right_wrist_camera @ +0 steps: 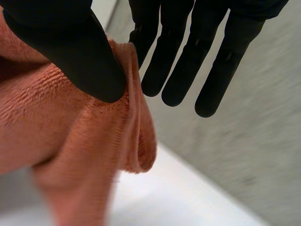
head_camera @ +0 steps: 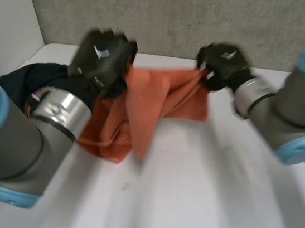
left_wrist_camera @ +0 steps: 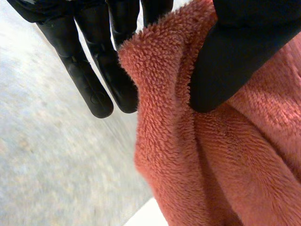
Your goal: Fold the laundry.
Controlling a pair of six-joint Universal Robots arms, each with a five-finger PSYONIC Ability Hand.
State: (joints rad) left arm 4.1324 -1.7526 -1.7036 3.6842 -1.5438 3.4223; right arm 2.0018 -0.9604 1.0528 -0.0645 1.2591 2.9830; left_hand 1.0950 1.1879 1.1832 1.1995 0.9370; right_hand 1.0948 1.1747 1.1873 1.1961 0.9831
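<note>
An orange fleecy towel hangs in the air between my two hands, and its lower part droops onto the white table. My left hand pinches the towel's upper left corner. In the left wrist view the thumb presses the towel against the straight fingers. My right hand holds the upper right corner. In the right wrist view its thumb clamps a fold of the towel against the fingers. The cloth sags between the two grips.
A heap of dark clothing lies on the table at the left, behind my left forearm. A grey concrete wall stands along the table's far edge and a white wall at the left.
</note>
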